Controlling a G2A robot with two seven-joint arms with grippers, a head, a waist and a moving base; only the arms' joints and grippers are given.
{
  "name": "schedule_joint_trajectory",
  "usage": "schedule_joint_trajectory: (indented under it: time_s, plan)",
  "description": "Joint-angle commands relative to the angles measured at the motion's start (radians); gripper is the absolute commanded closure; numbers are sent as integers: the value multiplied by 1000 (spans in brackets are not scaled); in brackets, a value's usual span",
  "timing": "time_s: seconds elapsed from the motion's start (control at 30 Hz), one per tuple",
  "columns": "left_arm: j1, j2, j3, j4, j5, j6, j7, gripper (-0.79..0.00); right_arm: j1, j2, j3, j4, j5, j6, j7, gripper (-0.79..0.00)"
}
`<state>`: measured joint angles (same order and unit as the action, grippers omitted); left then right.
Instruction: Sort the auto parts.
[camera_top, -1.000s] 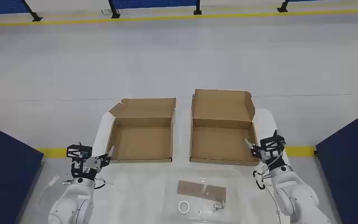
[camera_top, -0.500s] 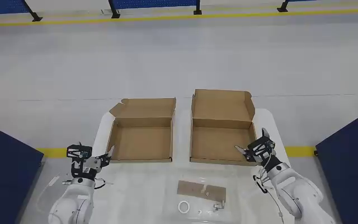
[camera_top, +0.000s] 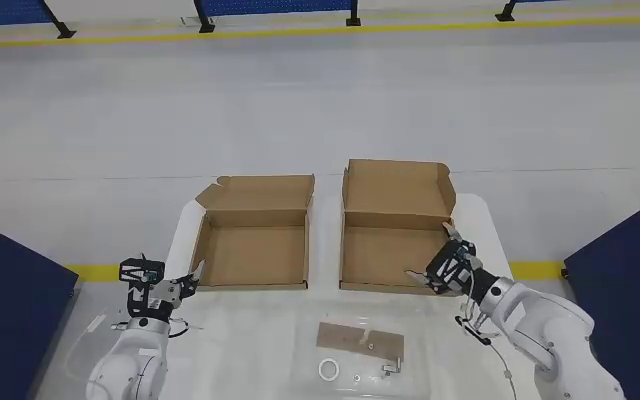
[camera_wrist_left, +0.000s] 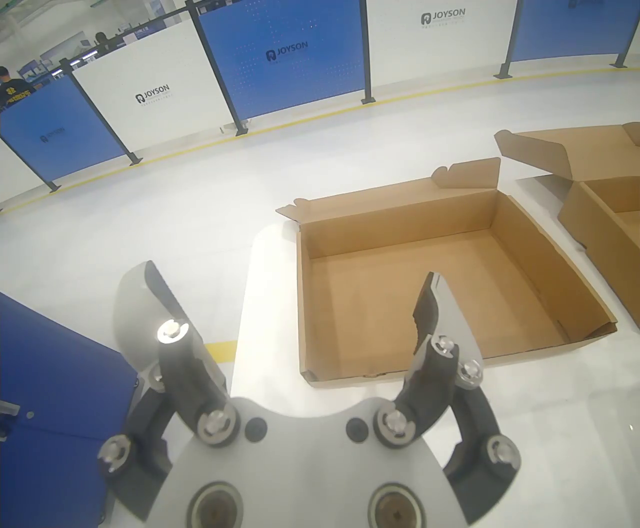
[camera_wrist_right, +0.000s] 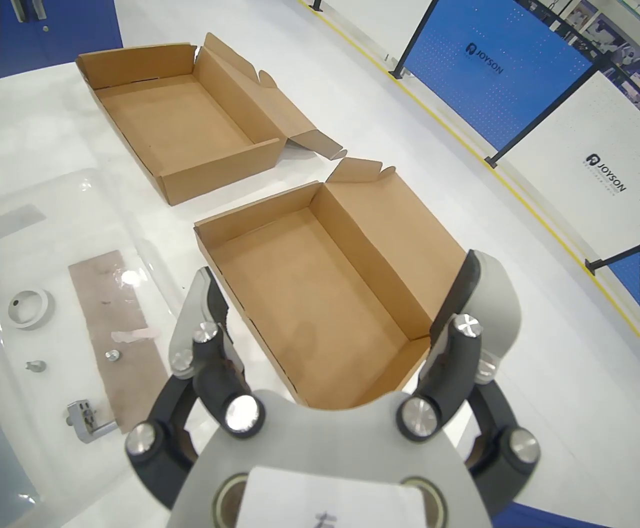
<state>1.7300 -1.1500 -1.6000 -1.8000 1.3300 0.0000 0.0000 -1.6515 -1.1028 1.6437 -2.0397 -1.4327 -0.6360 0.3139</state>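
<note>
Ring (camera_top: 328, 370), bracket (camera_top: 391, 367) and bolts (camera_wrist_right: 36, 365) sit in the clear tray (camera_top: 270, 345), the left box (camera_top: 250, 255) and right box (camera_top: 390, 255) beyond it are empty, and the left gripper (camera_top: 185, 278) and right gripper (camera_top: 430, 262) hover at its sides, jaws spread wide, presumably ready to grab.

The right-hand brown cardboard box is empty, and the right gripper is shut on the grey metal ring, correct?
No. The right gripper is open and holds nothing; the grey metal ring lies in the clear plastic tray, as the right wrist view shows. The right-hand brown cardboard box is indeed empty.
</note>
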Motion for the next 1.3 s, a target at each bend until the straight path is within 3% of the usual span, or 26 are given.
schedule_joint_trajectory:
  time_s: [0.0, 0.13, 0.27, 0.4, 0.73, 0.93, 1.27]
  plan:
    - [0, 0, 0, 0, 0, 0, 0, -785, 4, 3, -14, -31, -26, -49, 4, -785]
    - [0, 0, 0, 0, 0, 0, 0, -785, 53, 17, -12, -91, -60, -205, 63, -785]
    - [0, 0, 0, 0, 0, 0, 0, -785, 133, 29, -52, -110, -12, -370, 212, -785]
    - [0, 0, 0, 0, 0, 0, 0, -785, 200, 51, -178, -114, 52, -376, 465, -785]
    - [0, 0, 0, 0, 0, 0, 0, -785, 201, 52, -190, -131, 49, -376, 454, -785]
    - [0, 0, 0, 0, 0, 0, 0, -785, 270, 87, -336, -157, 31, -376, 494, -785]
    - [0, 0, 0, 0, 0, 0, 0, -785, 484, 187, -603, 15, 90, -363, 507, -785]
